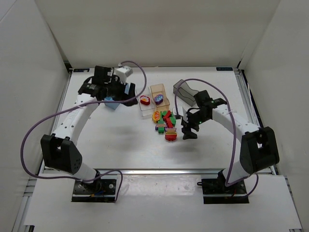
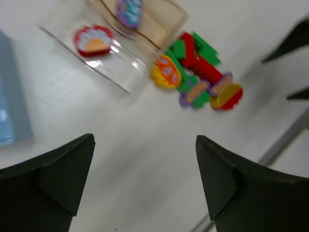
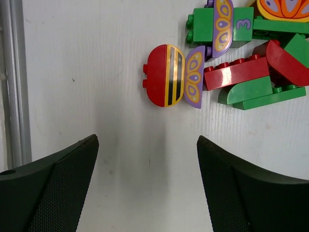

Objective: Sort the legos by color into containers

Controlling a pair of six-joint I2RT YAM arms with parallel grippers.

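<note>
A pile of legos [image 1: 165, 123] in red, green, purple and yellow lies mid-table. A red rounded brick with yellow and black stripes [image 3: 166, 75] lies at its near edge, touching a purple piece. The clear bin [image 1: 148, 110] holds a red piece [image 1: 145, 100]. The peach bin [image 1: 155, 89] holds a purple piece [image 1: 158, 98]. The grey bin [image 1: 185, 92] stands to the right. The light blue bin [image 1: 112, 104] is partly hidden under my left gripper [image 1: 126, 99], which is open and empty [image 2: 145, 139]. My right gripper [image 1: 188, 131] is open and empty [image 3: 147, 138], just right of the striped brick.
Purple cables loop over both arms. A metal rail [image 3: 12, 72] runs along the table edge near the right gripper. White walls enclose the table at the back and sides. In the left wrist view the clear bin [image 2: 111, 72] and the pile [image 2: 198, 72] lie ahead of the fingers.
</note>
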